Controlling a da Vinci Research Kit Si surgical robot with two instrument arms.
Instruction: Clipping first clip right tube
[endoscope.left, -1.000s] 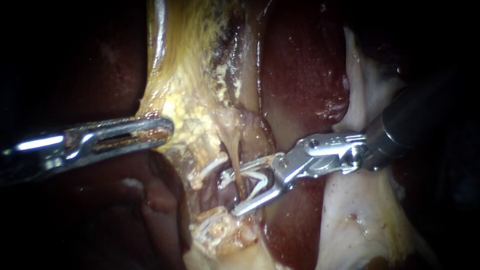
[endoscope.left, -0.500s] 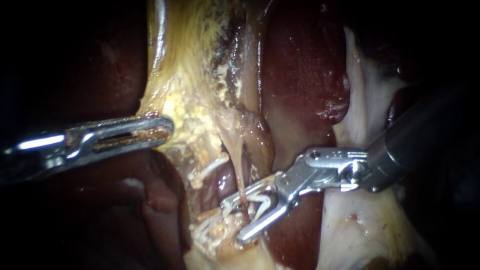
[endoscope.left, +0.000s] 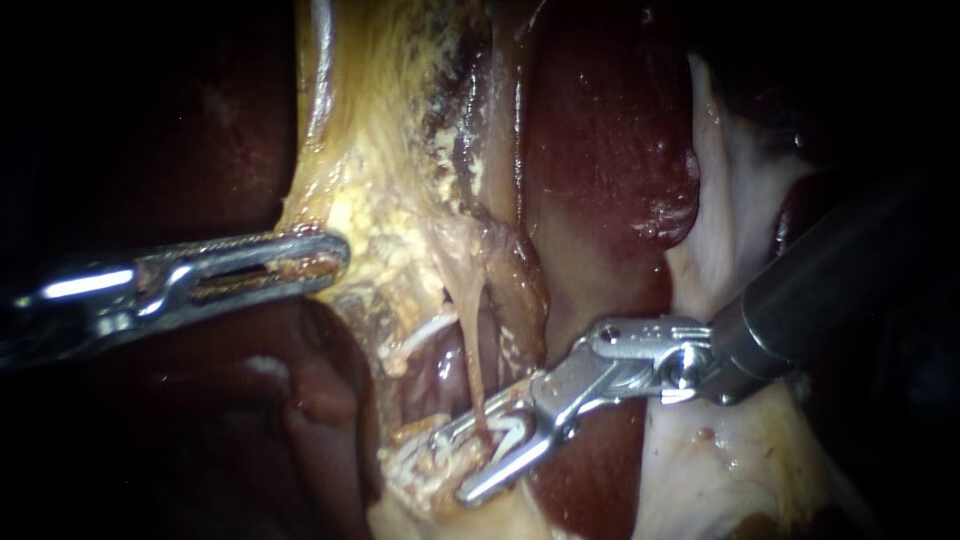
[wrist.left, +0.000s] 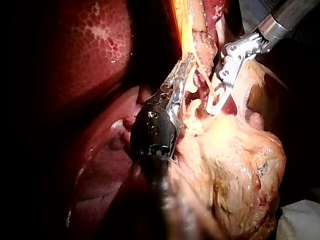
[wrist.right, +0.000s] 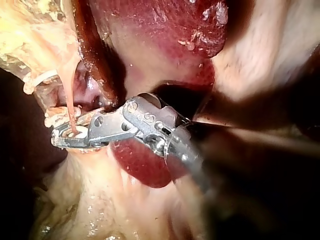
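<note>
Endoscope view puts your right instrument (endoscope.left: 452, 467) low on the thin tube (endoscope.left: 473, 350), which hangs from the yellowish tissue (endoscope.left: 380, 200) beside the dark liver (endoscope.left: 600, 150). Its jaws stand wide, carrying a pale clip (endoscope.left: 515, 430) between them, and the tube runs through the clip's gap. Your left instrument (endoscope.left: 335, 258) has its jaws clamped on the edge of that yellowish tissue, well apart from the tube.

A dark gap lies free left of the tube (endoscope.left: 474, 350); liver (endoscope.left: 600, 150) crowds its right, fatty tissue (endoscope.left: 405, 468) blocks below, the right instrument (endoscope.left: 448, 468) holds a clip (endoscope.left: 512, 430) astride it.
</note>
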